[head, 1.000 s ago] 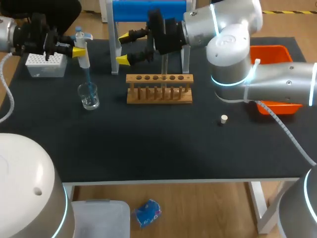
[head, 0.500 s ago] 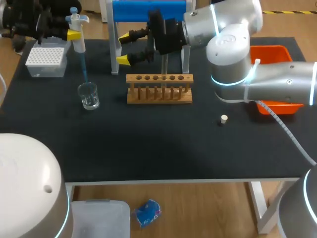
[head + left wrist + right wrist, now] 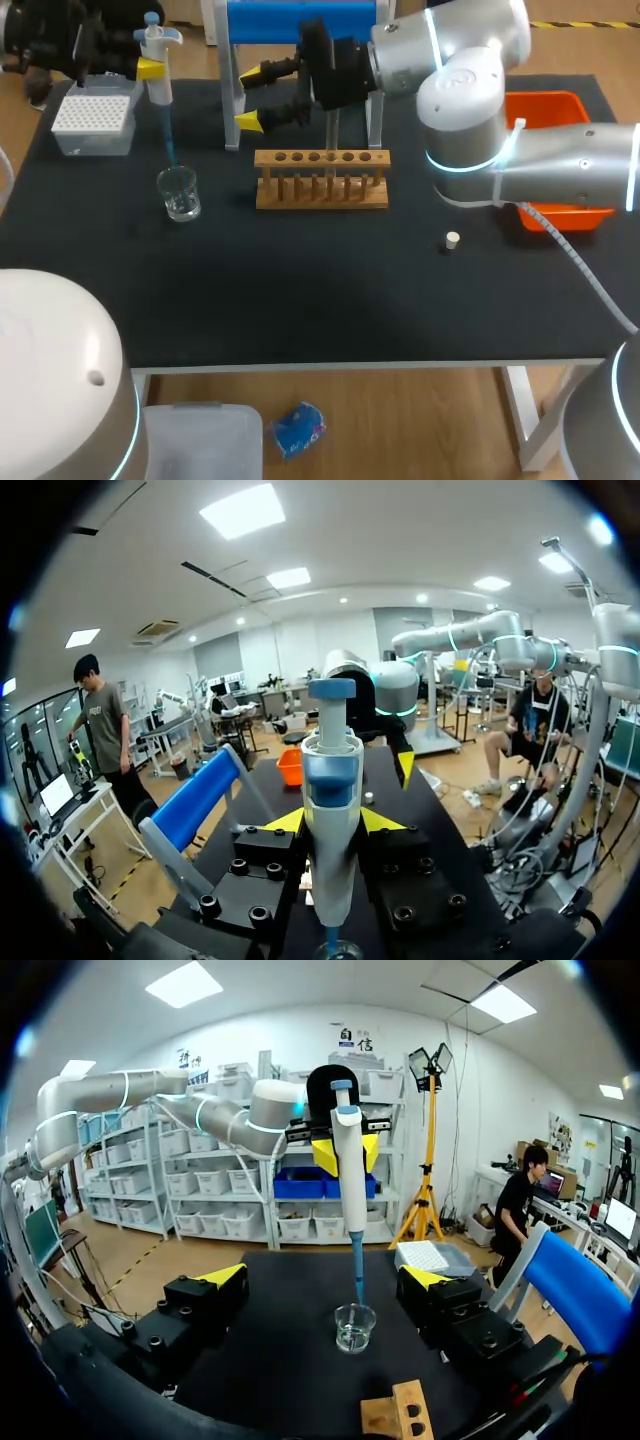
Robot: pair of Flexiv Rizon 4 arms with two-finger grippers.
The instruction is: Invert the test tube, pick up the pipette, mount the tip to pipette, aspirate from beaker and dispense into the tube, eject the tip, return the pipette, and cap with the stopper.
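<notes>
Hanging upright in the left gripper (image 3: pixel 332 822), the pipette (image 3: pixel 332 770) has its white and blue body clamped between the two yellow-tipped fingers, plunger uppermost. Its long blue tip (image 3: pixel 169 135) points straight down over the beaker (image 3: pixel 180 193), the end level with the glass rim or just above it; I cannot tell whether it dips inside. The beaker stands on the black table (image 3: pixel 300 290) toward the far left, with a little clear liquid in it. Beyond it, nearer the far left corner, lies the white tip box (image 3: pixel 92 122). Toward the middle stands the wooden rack (image 3: pixel 322 182), a test tube (image 3: pixel 331 135) upright in one of its holes. The right gripper (image 3: pixel 250 97) hovers beyond the rack's left end, facing the pipette, its fingers wide apart and holding nothing. The small white stopper (image 3: pixel 452 239) lies alone on the table to the right of the rack, well apart from it. An orange bin (image 3: pixel 548 98) sits at the far right edge.
</notes>
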